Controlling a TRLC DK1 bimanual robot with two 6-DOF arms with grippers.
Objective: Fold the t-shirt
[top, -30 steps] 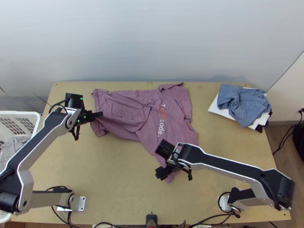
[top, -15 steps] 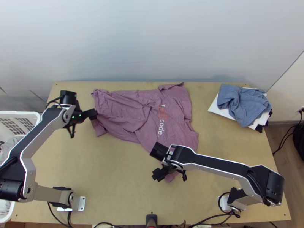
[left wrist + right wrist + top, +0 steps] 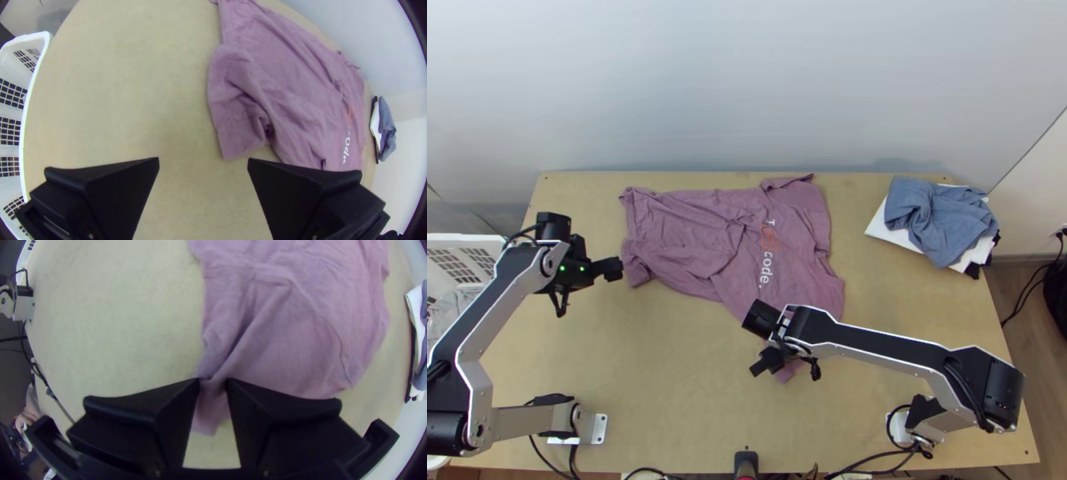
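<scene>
Closing on a sleeve (image 3: 211, 411) of the rumpled mauve t-shirt (image 3: 747, 232), the right gripper (image 3: 213, 382) probably means to anchor it for straightening. Beside the hem (image 3: 219, 111), the left gripper (image 3: 203, 161) hangs jaws wide, likely for regrasping.

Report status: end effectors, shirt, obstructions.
Left end effector open, empty. Right end effector closing on near part of t-shirt, spread but rumpled. No obstruction seen; garment pile off aside.

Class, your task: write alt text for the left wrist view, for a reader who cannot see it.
A rumpled purple t-shirt with a chest print lies on a light wooden table, near the left gripper, whose black fingers are wide open and empty. A white basket and a pile of blue, white and black cloth show at opposite sides.
</scene>
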